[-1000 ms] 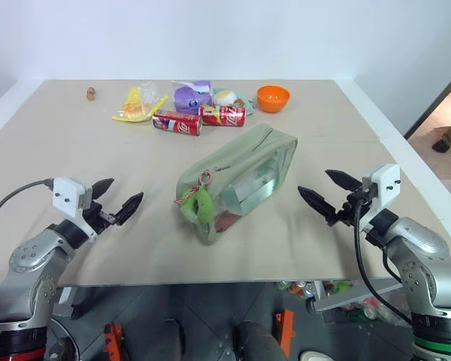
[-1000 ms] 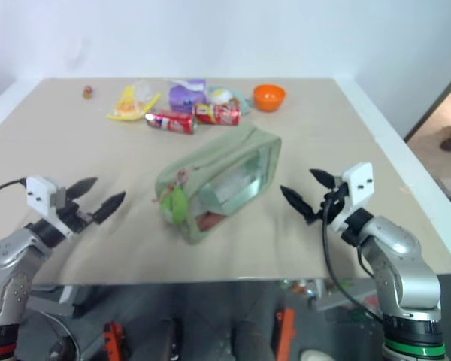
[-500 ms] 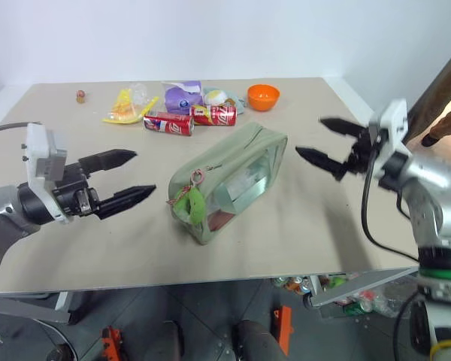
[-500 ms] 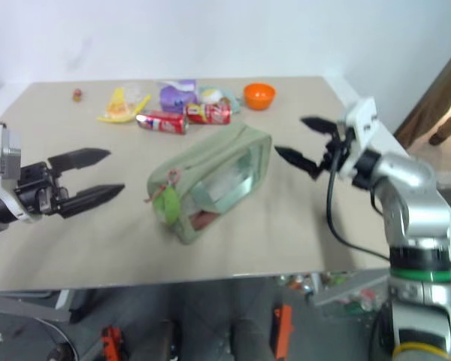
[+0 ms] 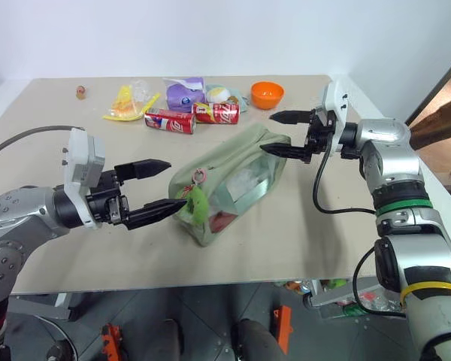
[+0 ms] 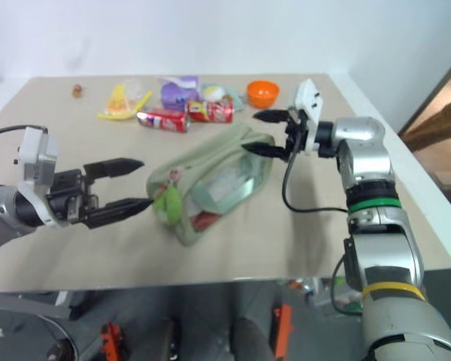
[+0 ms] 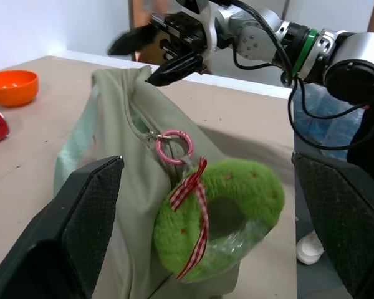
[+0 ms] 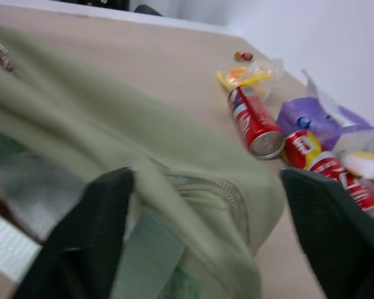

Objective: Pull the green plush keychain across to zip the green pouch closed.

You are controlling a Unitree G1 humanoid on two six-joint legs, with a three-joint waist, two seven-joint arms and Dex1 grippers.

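The green plush keychain (image 7: 221,218) — a fuzzy lime ring — hangs from the green pouch (image 5: 233,180). The left gripper (image 5: 161,186) is spread beside it; the right gripper (image 5: 282,134) straddles the pouch's far end, fingers apart. Red cans (image 5: 173,121) lie behind.

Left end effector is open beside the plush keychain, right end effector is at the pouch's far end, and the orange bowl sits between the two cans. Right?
Not quite. The orange bowl stands apart, to the right of both cans; the left eye view shows it. The left end effector is open beside the keychain, and the right end effector is at the pouch's far end.
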